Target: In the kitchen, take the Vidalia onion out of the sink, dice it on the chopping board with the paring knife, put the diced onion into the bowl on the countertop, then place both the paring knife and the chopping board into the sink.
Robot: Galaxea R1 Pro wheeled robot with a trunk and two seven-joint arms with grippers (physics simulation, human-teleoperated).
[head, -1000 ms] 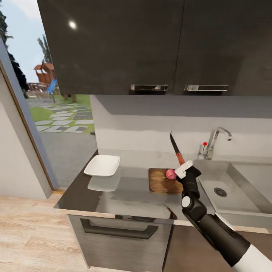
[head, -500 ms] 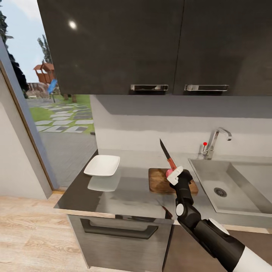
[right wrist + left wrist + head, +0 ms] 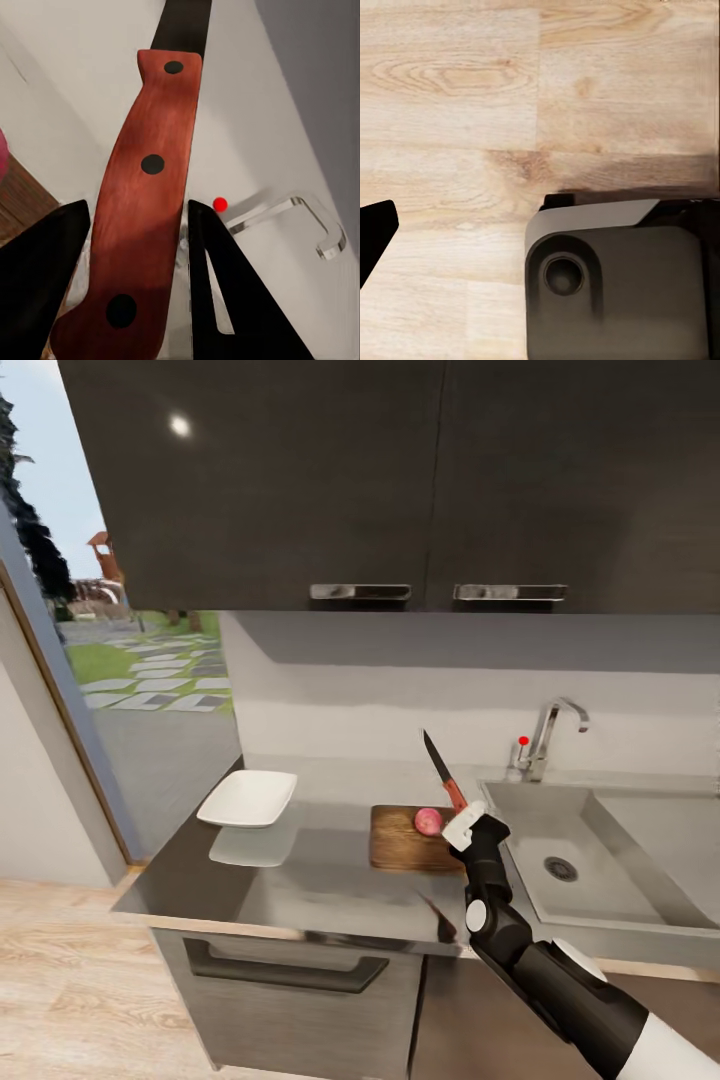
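Head view shows right pincer (image 3: pixel 463 822) grasping the knife (image 3: pixel 441 764) beside the onion (image 3: pixel 428 821); better lower the blade straight onto it.

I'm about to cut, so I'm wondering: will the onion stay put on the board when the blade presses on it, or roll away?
The onion looks round and smooth, so it will probably roll under a push from the side. It sits loose on the flat board with nothing bracing it. The knife in the right end effector would likely do better pressing straight down.
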